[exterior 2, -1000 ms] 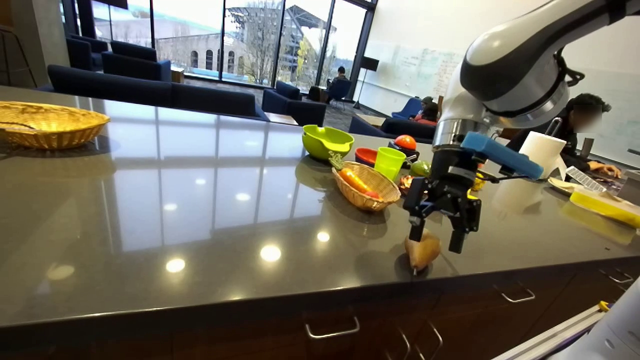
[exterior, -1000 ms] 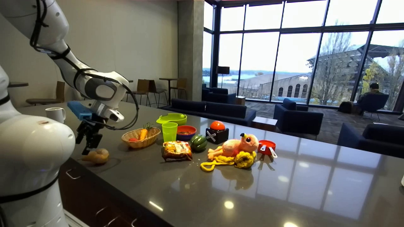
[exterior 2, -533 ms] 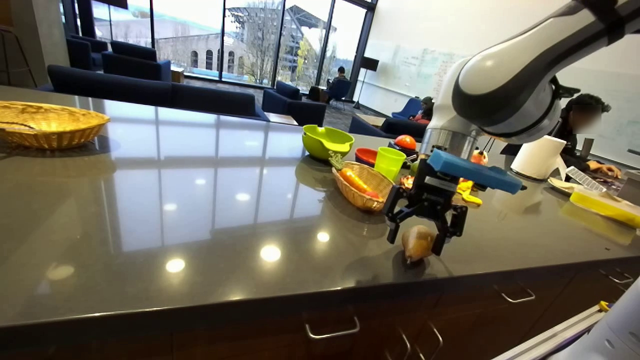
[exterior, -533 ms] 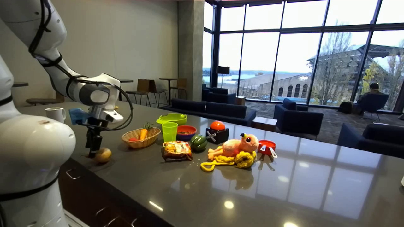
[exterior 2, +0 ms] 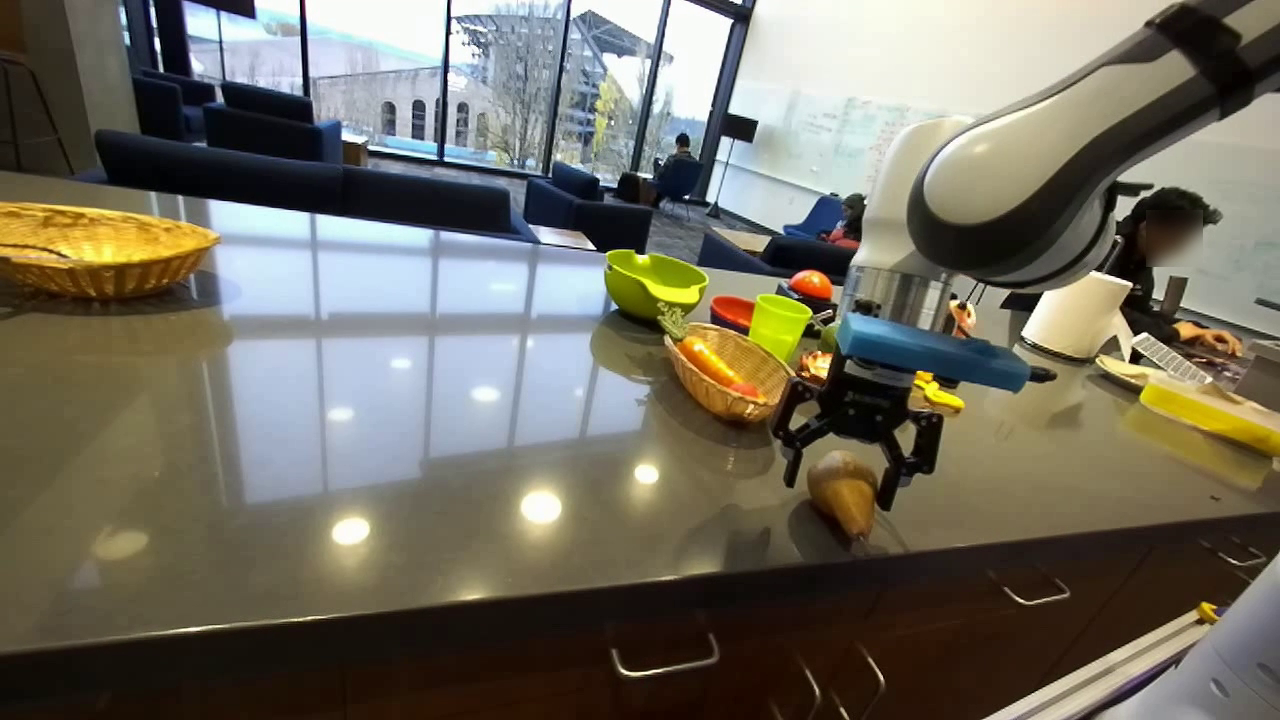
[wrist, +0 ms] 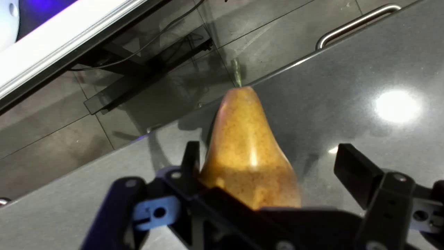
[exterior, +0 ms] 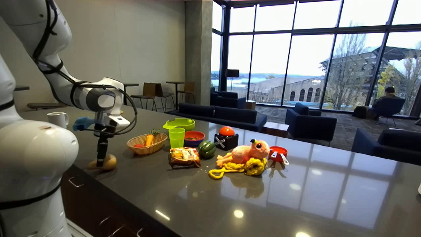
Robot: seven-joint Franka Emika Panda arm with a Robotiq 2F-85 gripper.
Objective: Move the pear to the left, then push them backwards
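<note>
Glossy, smooth and grey, the tabletop shows bright reflections. Well apart from the other containers stands a wide, shallow, golden wicker basket. The black, angular pincer is released, its fingers spread wide. A smaller oval basket, also woven, holds a smooth orange carrot with a feathery green top and a rounded red piece. Near it are a lime-green bowl with a lip, a shiny, crinkled packet, a tapering green cup and a round bowl, red within and purple outside; what the bowls and cup hold, I cannot tell. Smaller again, the speckled golden-brown pear lies on its side on the tabletop near the edge, between the pincer's fingers, its stem toward that edge; whether it touches a finger, I cannot tell.
</note>
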